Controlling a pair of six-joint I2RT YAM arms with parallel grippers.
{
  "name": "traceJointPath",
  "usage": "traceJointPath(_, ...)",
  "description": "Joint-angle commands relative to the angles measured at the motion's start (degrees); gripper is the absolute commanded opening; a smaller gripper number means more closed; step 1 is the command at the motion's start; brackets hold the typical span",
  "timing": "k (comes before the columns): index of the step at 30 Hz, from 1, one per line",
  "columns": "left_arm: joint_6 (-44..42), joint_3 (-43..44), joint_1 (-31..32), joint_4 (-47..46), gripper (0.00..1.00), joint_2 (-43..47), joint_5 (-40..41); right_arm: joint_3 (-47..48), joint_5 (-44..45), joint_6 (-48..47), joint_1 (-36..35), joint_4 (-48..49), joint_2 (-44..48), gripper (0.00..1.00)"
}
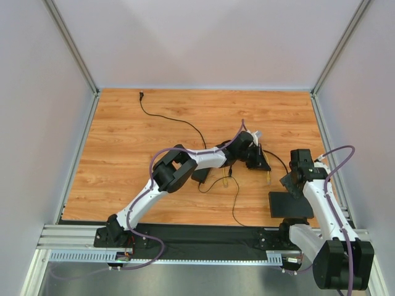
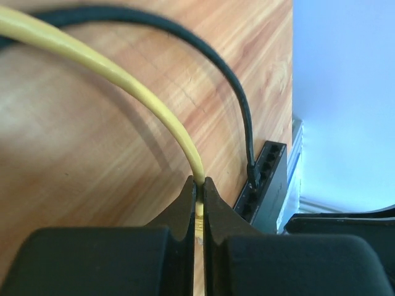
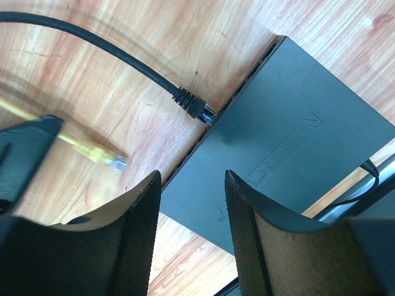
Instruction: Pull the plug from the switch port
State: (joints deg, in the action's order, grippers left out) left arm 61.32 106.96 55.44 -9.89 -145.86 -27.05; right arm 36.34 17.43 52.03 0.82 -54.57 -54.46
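left gripper is clenched on the yellow cable, near the port side of the switch. right gripper hangs partly open over the switch edge, gripping nothing. black plug sits in a switch port; yellow plug is out, near the switch.

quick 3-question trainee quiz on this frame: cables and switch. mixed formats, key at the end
1. True or false: the yellow plug lies on the table, out of the switch.
2. Which is plugged into a port of the switch? A) yellow cable only B) black cable only C) both
3. Fill in: the left tool is shut on the ____ cable.

Key: 1 false. 2 B. 3 yellow; the yellow cable runs straight into the closed fingers.
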Motion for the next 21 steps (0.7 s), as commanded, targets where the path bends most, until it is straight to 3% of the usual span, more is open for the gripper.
traceJointPath(1, -4.7, 3.3, -0.4, 3.5, 0.0, 3.2, 0.2, 0.7, 0.0, -0.2, 0.1, 1.0, -0.9, 0.47)
traceJointPath(5, -10.2, 3.3, -0.6, 7.9, 0.0, 9.3, -0.2, 0.1, -0.4, -1.0, 0.1, 1.5, -0.1, 0.47)
traceJointPath(9, -19.7, 3.3, -0.9, 17.9, 0.0, 16.3, 1.5, 0.4, -1.3, -2.7, 0.1, 1.7, 0.4, 0.46)
traceJointPath(18, -33.4, 0.8, -2.5, 24.8, 0.0, 33.8, -0.8, 0.2, -4.3, -5.4, 0.0, 3.4, 1.6, 0.46)
traceJointPath(21, -36.4, 0.6, -4.1, 29.7, 0.0, 39.6, 2.5, 1.1, -4.5, -6.2, -0.1, 3.2, 1.6, 0.46)
